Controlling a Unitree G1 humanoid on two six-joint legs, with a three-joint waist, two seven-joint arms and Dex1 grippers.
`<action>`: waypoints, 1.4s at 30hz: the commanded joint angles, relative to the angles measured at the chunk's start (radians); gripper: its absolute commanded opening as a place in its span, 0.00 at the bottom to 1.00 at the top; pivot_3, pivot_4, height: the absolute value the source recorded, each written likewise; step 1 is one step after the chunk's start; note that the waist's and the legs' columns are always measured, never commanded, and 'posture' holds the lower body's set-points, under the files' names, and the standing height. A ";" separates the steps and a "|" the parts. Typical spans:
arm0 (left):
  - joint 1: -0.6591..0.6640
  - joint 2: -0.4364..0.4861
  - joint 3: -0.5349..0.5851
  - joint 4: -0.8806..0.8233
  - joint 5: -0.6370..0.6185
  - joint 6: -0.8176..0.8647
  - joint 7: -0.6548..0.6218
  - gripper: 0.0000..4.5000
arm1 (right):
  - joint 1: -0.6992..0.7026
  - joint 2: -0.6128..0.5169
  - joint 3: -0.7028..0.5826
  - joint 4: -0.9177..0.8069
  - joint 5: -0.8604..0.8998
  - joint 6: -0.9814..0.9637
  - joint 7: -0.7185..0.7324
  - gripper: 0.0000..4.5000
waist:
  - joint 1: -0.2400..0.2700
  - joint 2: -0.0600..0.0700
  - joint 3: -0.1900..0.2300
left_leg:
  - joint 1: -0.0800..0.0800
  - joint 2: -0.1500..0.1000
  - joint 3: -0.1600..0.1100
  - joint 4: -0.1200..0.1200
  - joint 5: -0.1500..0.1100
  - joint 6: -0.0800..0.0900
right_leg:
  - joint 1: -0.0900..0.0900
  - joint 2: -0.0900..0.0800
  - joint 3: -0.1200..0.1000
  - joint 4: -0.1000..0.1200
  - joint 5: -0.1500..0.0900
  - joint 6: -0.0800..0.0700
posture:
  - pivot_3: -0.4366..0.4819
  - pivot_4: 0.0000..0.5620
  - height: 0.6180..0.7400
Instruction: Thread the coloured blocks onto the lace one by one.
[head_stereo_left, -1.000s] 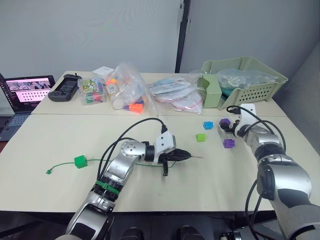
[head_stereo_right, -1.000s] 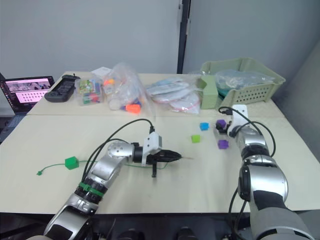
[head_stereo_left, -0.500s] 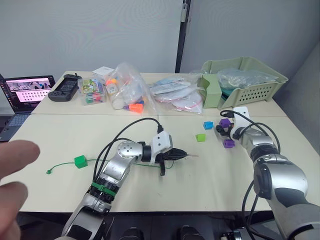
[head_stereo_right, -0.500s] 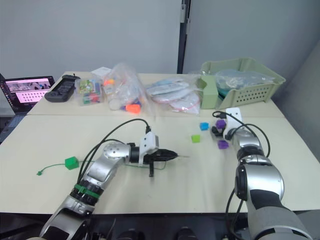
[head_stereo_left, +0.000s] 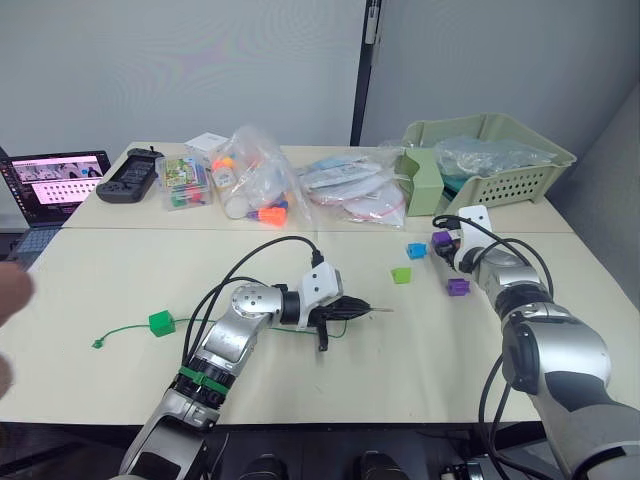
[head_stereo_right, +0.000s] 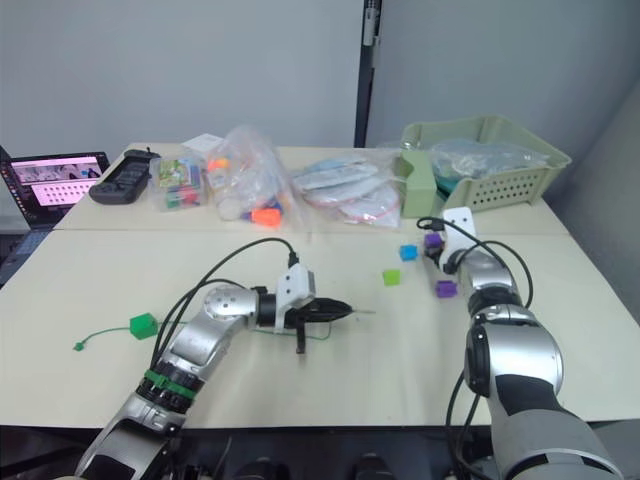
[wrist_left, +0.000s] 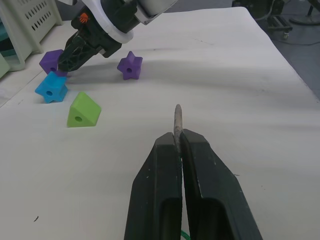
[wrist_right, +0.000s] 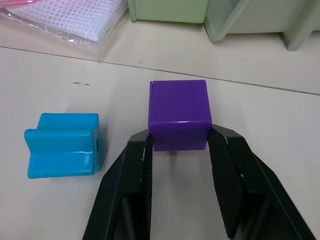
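Observation:
My left gripper (head_stereo_left: 350, 311) is shut on the lace (head_stereo_left: 125, 329) just behind its pale tip (wrist_left: 177, 118), which pokes forward over the table. A dark green block (head_stereo_left: 160, 322) sits on the lace near its knotted end at the left. In the right wrist view my right gripper (wrist_right: 179, 136) has closed on a purple cube (wrist_right: 178, 115) that rests on the table, one pad against each side. Next to it lie a blue block (head_stereo_left: 416, 250), a lime green block (head_stereo_left: 401, 275) and a purple star block (head_stereo_left: 458, 287).
A green basket (head_stereo_left: 500, 160) stands at the back right, behind the right gripper. Clear bags of toys (head_stereo_left: 255, 180), a clear toy box (head_stereo_left: 183, 183), a black controller (head_stereo_left: 128, 180) and a laptop (head_stereo_left: 50, 185) line the back. A person's hand (head_stereo_left: 10, 300) shows at the left edge.
My right gripper's fingers have closed in on the purple cube. A person's hand came into view at the left and has drawn back to the edge. The left gripper still holds the lace tip.

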 joint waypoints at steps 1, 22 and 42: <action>0.004 -0.001 0.013 -0.046 -0.018 -0.003 0.008 0.00 | -0.038 -0.023 -0.012 -0.022 0.005 -0.020 0.011 0.25 | 0.000 0.000 0.000 | 0.000 0.000 0.000 0.000 0.000 0.000 | 0.000 0.000 0.000 0.000 0.000 0.000 | 0.48 0.27 0.95; -0.111 -0.050 -0.017 0.209 -0.003 -0.127 -0.120 0.00 | 0.904 0.163 -0.222 -1.975 0.437 0.935 -0.071 0.25 | 0.031 0.006 0.000 | -0.005 -0.001 -0.006 0.004 0.000 0.000 | -0.001 0.000 -0.003 0.000 0.000 0.001 | 0.48 0.27 0.95; -0.135 -0.071 -0.020 0.268 0.007 -0.169 -0.158 0.00 | 1.290 0.368 -0.082 -2.060 0.366 0.755 -0.249 0.47 | 0.031 0.006 0.000 | -0.002 0.000 0.002 0.004 0.000 0.000 | 0.002 0.002 -0.002 -0.003 0.000 0.002 | 0.48 0.27 0.95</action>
